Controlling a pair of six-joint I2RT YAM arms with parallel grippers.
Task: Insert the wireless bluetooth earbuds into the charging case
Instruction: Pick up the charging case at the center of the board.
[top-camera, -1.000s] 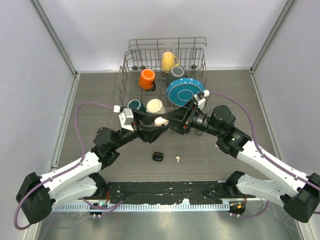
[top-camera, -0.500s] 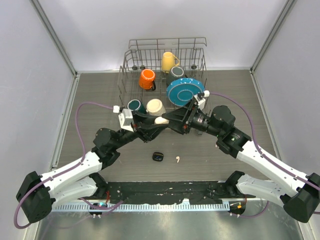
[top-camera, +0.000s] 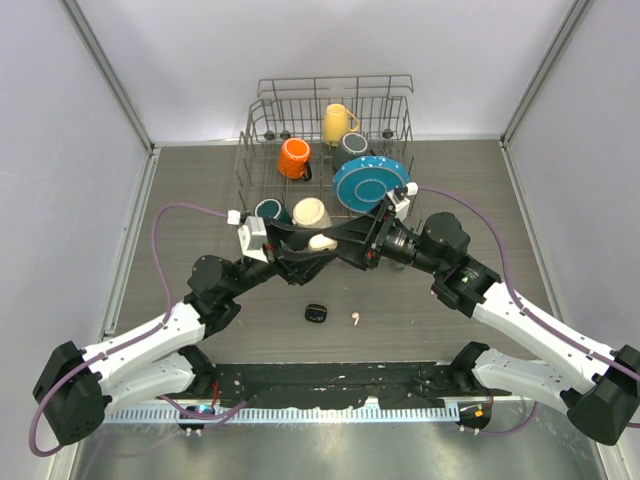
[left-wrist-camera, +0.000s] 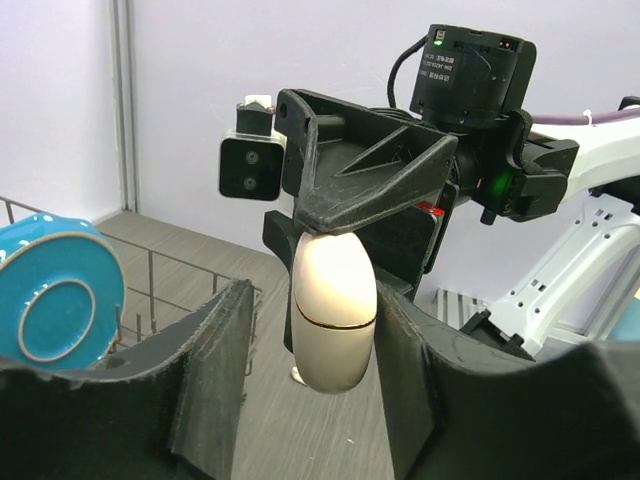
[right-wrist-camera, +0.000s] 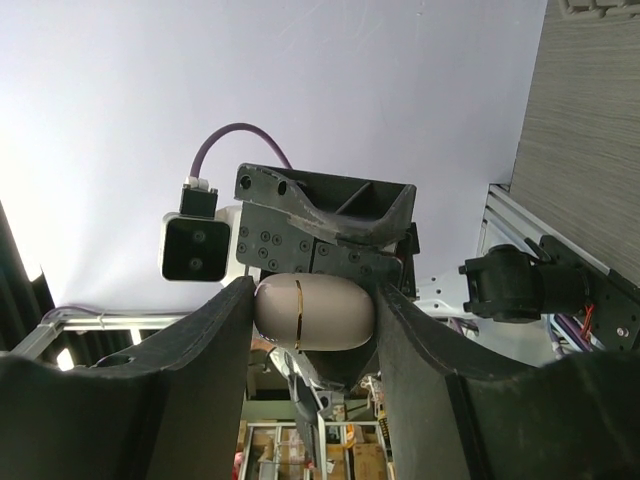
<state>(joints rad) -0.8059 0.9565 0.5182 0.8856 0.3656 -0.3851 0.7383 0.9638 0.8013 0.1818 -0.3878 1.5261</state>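
White earbud (top-camera: 354, 319) lies loose on the table (top-camera: 200, 180), with a small black item (top-camera: 316, 313) just beside it. Beyond and above them, I have the charging case (right-wrist-camera: 315, 312) pinched end to end in the right gripper (right-wrist-camera: 312, 295). The left gripper (left-wrist-camera: 315, 305) straddles the case; I can't tell whether it is clamped. Dish rack (top-camera: 335, 79) is farthest back.

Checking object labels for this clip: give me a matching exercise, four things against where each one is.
Things:
1. cream egg-shaped charging case
2. small white stemmed earbud
3. orange handled mug
4. yellow handled mug

Places:
A. back centre of the wire dish rack
B. lifted in the air
C. lying on the grey tabletop
D. left side of the rack

Pairs: 1-B, 2-C, 3-D, 4-A.
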